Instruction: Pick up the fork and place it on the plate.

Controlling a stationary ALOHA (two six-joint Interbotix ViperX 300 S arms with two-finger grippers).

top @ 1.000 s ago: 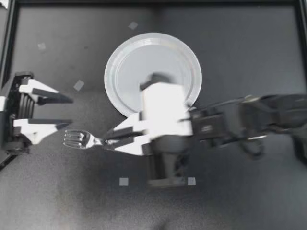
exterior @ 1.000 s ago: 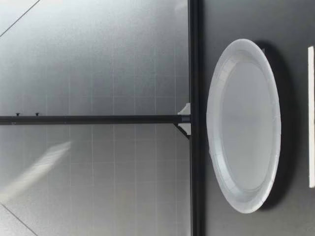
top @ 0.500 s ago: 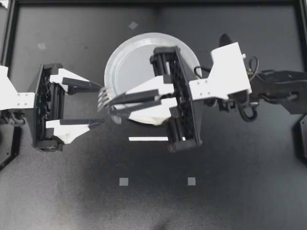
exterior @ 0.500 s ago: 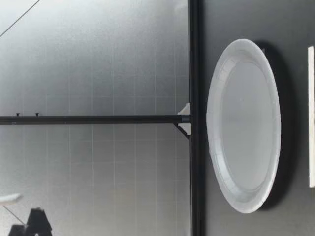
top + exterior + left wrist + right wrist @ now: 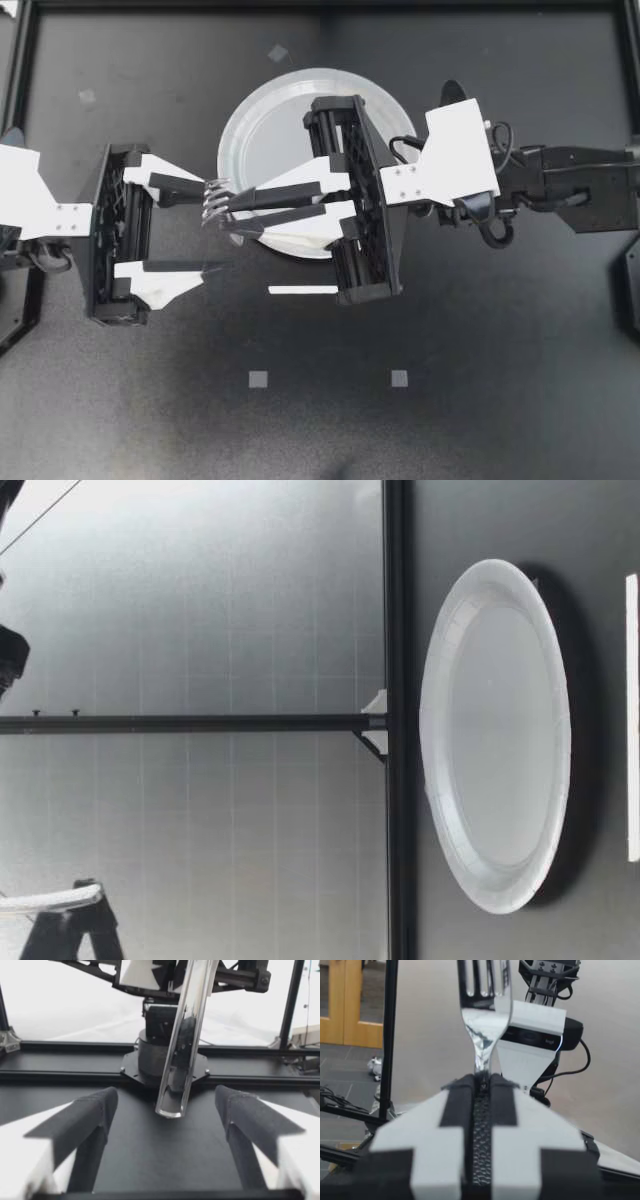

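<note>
My right gripper [image 5: 238, 208] is shut on the handle of a shiny metal fork [image 5: 215, 198] and holds it in the air, tines pointing at my left arm. In the right wrist view the fork [image 5: 483, 1007] sticks out past the shut fingers [image 5: 460, 1095]. My left gripper [image 5: 205, 230] faces it, open, with the tines close by its far finger. In the left wrist view the fork [image 5: 182, 1045] hangs between the spread fingers [image 5: 87, 1120], touching neither. The white plate [image 5: 290, 110] lies on the table, partly hidden under my right gripper. The low view shows the plate [image 5: 495, 735] bare.
A thin white strip [image 5: 303, 290] lies on the dark table in front of the plate. Small tape squares [image 5: 258, 379] mark the mat in several spots. A black frame [image 5: 320, 6] borders the table. Part of an arm [image 5: 60, 925] shows high above the table.
My right gripper carried the fork back over the plate's left edge. My left arm came in toward the fork, its fingers spreading wider.
</note>
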